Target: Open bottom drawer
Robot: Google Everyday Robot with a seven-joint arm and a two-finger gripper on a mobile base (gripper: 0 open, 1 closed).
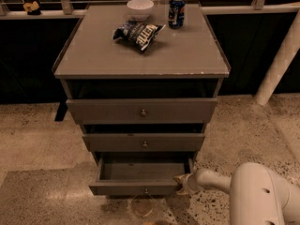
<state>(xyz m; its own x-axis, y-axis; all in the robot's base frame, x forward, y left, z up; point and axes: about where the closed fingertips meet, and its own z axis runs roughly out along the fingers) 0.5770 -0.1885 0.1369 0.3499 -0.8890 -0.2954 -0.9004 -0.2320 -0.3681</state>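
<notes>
Camera view: the bottom drawer (136, 187) of a grey three-drawer cabinet (178, 55) stands pulled out towards the camera. Its long axis runs left to right across the frame, and its flat front faces the lower edge. A small round knob (146, 190) sits at the centre of the front, and the dark inside of the box shows behind it. The robot's hand (185, 184) is at the right end of that front, touching or just beside the corner and covering it. Whether the hand is clenched or released cannot be told. The white arm (262, 196) behind it is cut off at the lower right edge. The middle drawer (144, 142) and top drawer (143, 110) sit further back, each with a dark gap above it. On the cabinet top lie a chip bag (137, 33), a white bowl (140, 7) and a blue can (176, 12), the bowl and can near the back edge. A faint round shape (142, 205) on the speckled floor (37, 139) below the drawer is hard to make out.
</notes>
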